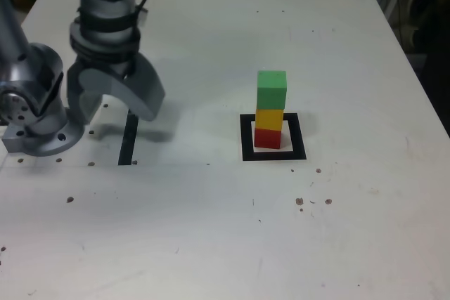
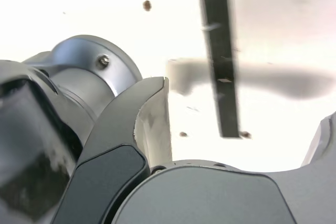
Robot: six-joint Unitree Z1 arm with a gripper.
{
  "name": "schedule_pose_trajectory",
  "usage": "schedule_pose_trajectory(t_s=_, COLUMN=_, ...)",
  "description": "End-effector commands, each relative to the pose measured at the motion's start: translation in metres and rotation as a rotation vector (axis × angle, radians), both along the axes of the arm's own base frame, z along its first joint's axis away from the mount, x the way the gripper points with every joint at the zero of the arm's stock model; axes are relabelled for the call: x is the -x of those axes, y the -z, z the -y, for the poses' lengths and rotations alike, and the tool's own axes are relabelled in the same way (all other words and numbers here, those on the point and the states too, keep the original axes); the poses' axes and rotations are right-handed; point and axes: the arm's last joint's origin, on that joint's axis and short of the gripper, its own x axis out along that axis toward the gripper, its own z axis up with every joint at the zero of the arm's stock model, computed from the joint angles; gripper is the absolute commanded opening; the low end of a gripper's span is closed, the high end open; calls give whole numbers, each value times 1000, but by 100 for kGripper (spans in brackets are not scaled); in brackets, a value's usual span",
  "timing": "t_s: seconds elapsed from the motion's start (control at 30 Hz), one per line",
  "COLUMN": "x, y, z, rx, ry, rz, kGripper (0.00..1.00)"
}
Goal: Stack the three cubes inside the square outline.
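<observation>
Three cubes stand in one upright stack in the exterior view: the red cube (image 1: 267,138) at the bottom, the yellow cube (image 1: 268,118) on it, the green cube (image 1: 271,89) on top. The stack rests inside the black square outline (image 1: 246,138) right of centre. My gripper (image 1: 116,112) hangs far off at the exterior view's left, open, fingers pointing down with nothing between them. In the wrist view the gripper (image 2: 241,116) shows spread fingers (image 2: 152,119) over bare table; no cube appears there.
A straight black tape strip (image 1: 128,138) lies under the gripper, also seen in the wrist view as a dark tape strip (image 2: 220,56). The arm's grey base joint (image 1: 31,103) sits at the exterior view's left edge. Small dark specks dot the white table (image 1: 211,230).
</observation>
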Motion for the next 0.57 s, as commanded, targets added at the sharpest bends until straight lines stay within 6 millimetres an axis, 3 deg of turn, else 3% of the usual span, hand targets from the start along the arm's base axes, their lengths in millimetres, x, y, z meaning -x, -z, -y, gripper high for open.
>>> schedule_pose_trajectory(t_s=0.0, x=2, y=-1, z=1, rx=-2, ry=-9, rz=23, kGripper=100)
schedule_pose_trajectory(t_s=0.53, x=-5, y=1, z=1, rx=-11, ry=-31, rz=-15, kGripper=100)
